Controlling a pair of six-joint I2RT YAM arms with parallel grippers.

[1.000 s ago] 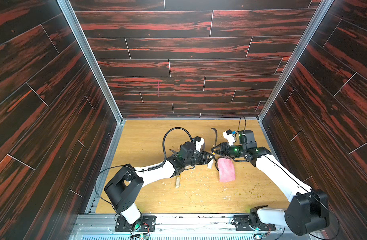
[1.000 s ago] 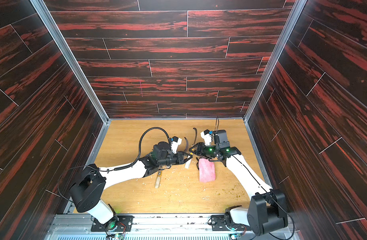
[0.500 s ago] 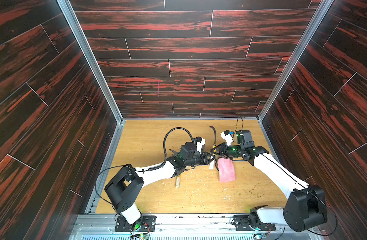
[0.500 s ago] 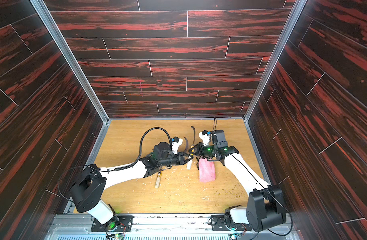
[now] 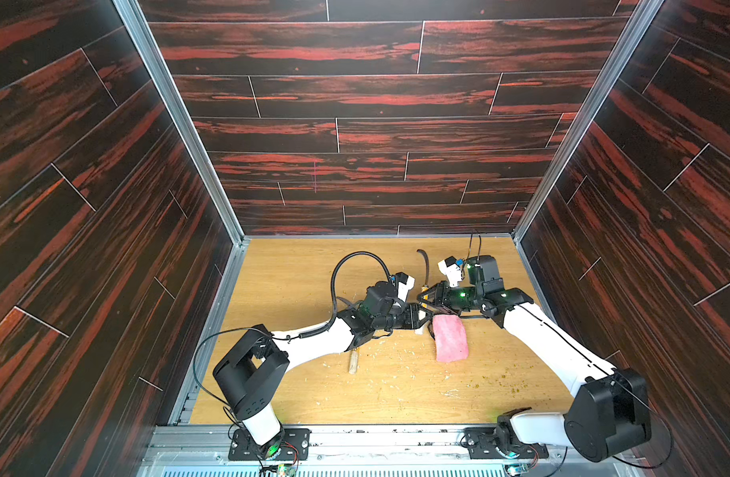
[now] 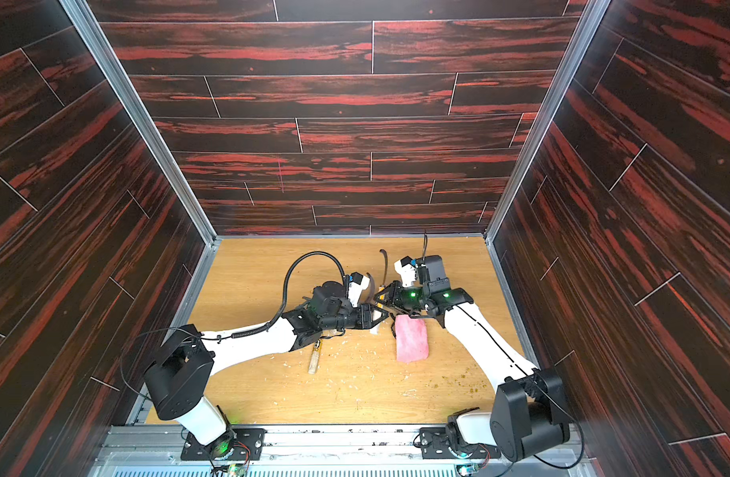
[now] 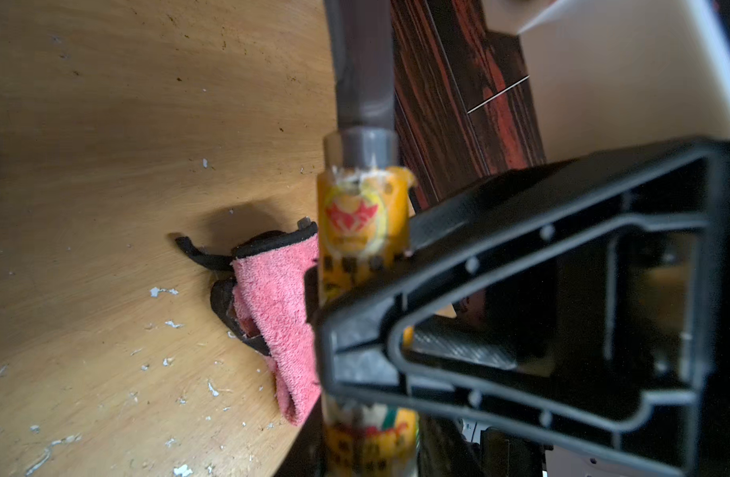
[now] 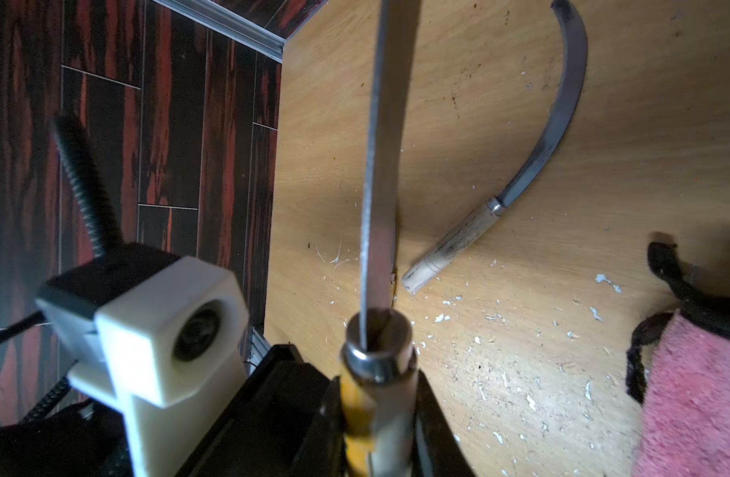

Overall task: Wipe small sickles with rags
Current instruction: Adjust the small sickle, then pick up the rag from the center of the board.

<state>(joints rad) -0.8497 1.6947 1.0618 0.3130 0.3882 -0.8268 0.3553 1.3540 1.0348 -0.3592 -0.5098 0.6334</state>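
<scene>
The right gripper (image 5: 426,298) is being shown in both top views closed narrowly on the yellow-banded neck of a small sickle (image 5: 426,266), whose dark blade is pointing toward the back wall (image 5: 355,198). The left gripper (image 5: 418,317) is being shown tip to tip with it, lower on the same handle. Whether its jaws are clamping cannot be told here. The pink rag (image 5: 451,339) is lying flat on the worktop (image 5: 297,281), just beside both grippers on the near side. The pale handle of a second sickle (image 6: 313,359) is sticking out from under the left forearm (image 6: 256,340).

In the left wrist view, the small sickle (image 7: 363,223) is filling the middle, its yellow label being shown beside a grey ferrule and dark blade. A black finger of the right gripper is being pressed against the handle. The left gripper's own jaws are being lost in blur, so their grip cannot be told. Behind the handle, the rag (image 7: 272,314) is lying on the worktop (image 7: 107,144) with its black loop (image 7: 198,252) spread beside it.

In the right wrist view, the right gripper (image 8: 375,417) is being seen with a finger on either side of the banded handle, holding it just under the metal ferrule. The blade (image 8: 380,165) is being shown edge-on. A third sickle (image 8: 520,186), with a plain pale handle, is lying flat on the worktop between the held one and the rag (image 8: 702,392), apart from both. Pale flakes (image 8: 479,342) are scattered around them.
</scene>
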